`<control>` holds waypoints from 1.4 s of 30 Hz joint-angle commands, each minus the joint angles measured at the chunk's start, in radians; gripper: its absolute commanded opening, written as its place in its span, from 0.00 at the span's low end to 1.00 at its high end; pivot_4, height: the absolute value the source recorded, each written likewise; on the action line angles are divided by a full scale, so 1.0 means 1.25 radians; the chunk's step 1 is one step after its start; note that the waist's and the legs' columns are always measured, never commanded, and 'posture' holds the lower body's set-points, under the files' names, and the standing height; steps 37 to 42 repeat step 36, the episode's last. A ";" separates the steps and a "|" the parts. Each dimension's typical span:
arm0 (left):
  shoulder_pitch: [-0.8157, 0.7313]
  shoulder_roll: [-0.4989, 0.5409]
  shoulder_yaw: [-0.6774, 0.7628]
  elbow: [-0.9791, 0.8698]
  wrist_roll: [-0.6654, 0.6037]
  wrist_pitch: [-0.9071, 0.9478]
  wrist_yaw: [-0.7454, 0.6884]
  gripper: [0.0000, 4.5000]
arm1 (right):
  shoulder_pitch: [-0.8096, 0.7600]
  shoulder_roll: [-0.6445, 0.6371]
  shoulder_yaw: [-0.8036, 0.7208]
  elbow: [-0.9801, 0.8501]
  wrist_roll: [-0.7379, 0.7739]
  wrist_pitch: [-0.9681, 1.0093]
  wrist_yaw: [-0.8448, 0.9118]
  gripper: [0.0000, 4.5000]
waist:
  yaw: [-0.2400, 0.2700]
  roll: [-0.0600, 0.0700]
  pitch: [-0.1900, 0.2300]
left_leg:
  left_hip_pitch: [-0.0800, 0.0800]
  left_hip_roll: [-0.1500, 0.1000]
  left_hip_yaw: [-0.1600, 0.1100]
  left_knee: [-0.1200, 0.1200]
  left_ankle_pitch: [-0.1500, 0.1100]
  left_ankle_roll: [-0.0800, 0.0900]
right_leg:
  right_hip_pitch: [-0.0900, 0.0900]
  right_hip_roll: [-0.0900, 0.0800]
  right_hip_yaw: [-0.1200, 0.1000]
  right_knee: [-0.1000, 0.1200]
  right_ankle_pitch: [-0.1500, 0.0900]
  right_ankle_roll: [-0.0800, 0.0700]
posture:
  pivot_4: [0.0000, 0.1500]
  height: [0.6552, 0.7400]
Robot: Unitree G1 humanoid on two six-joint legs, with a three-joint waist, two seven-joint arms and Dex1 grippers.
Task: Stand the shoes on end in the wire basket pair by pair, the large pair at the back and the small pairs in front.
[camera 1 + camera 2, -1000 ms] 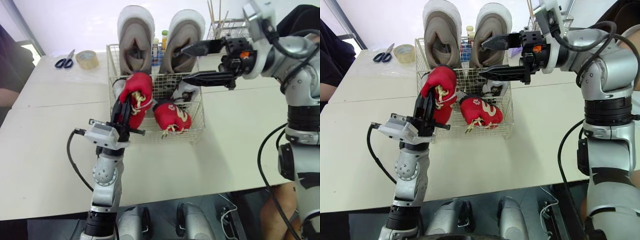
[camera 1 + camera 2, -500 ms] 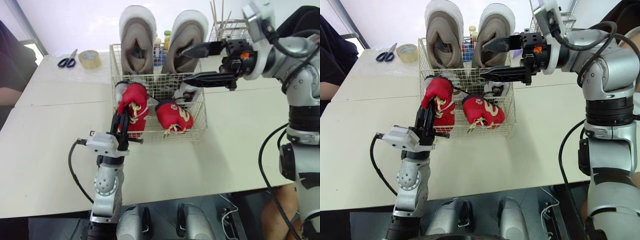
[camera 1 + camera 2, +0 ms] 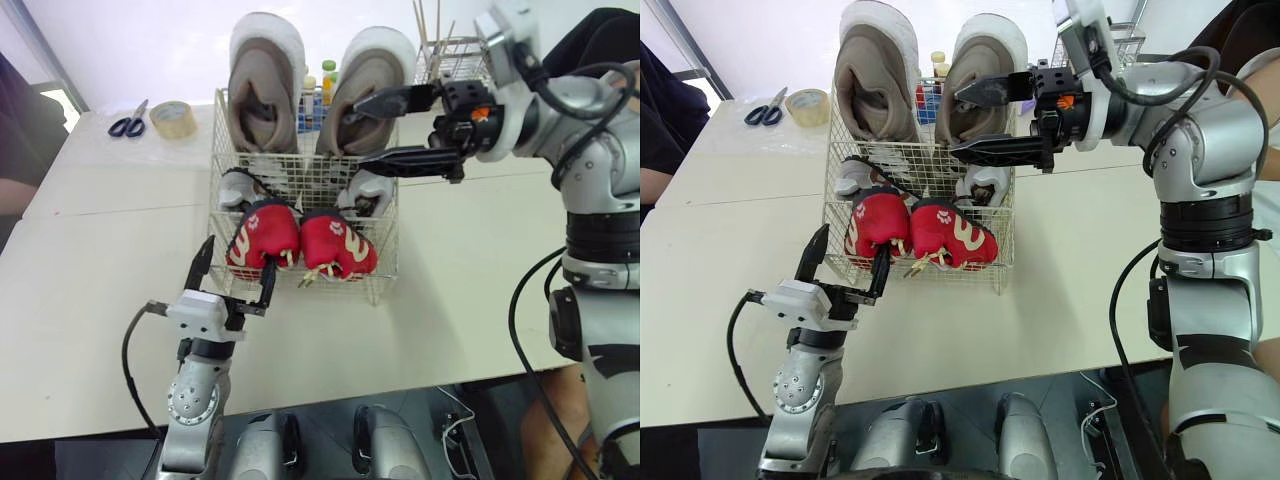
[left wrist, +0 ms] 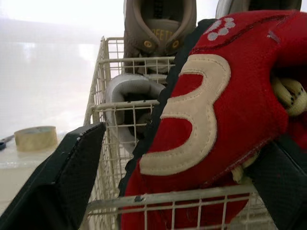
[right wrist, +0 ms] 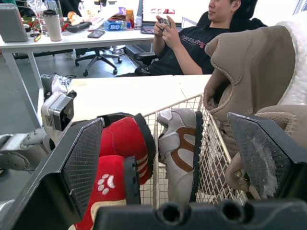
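Pale bench [image 3: 480, 260]: your left fingers [image 3: 203, 262] spread just before red shoes [image 3: 262, 235] in wire basket [image 3: 388, 235], right fingers [image 3: 400, 160] spread above it. Shoes likely soft, light; pinch heel collar.

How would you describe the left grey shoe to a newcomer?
Find the wire basket mid-table. Between the tall tan shoes at the back and the red pair in front, it is the small grey shoe by the left wall; its twin is at right.

Bright, even light, the far background [image 3: 150, 40] washed out white, soft shadows on the table [image 3: 90, 300].
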 commanded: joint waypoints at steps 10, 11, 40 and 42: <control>-0.007 0.156 0.110 -0.241 -0.173 0.223 -0.069 0.99 | 0.071 0.003 -0.051 -0.053 0.037 -0.006 -0.047 1.00 | 0.005 0.000 0.001 | -0.001 -0.001 0.001 0.001 0.000 0.000 | 0.001 -0.001 0.000 -0.001 0.000 0.000 | 1.00 1.00; -0.001 0.169 0.117 -0.262 -0.196 0.245 -0.078 0.99 | 0.074 0.002 -0.050 -0.054 0.036 -0.007 -0.048 1.00 | 0.004 0.000 0.001 | -0.001 -0.001 0.001 0.001 0.000 0.000 | 0.001 -0.001 0.000 -0.001 0.000 0.001 | 1.00 1.00; 0.016 0.900 0.696 -0.022 -0.818 0.923 -0.575 0.99 | 0.315 -0.295 -0.130 -0.147 -0.005 0.003 -0.011 1.00 | 0.002 0.005 0.005 | -0.004 -0.001 0.007 -0.003 0.002 -0.010 | -0.006 0.003 0.003 -0.003 -0.001 0.001 | 1.00 1.00; 0.016 0.900 0.696 -0.022 -0.818 0.923 -0.575 0.99 | 0.315 -0.295 -0.130 -0.147 -0.005 0.003 -0.011 1.00 | 0.002 0.005 0.005 | -0.004 -0.001 0.007 -0.003 0.002 -0.010 | -0.006 0.003 0.003 -0.003 -0.001 0.001 | 1.00 1.00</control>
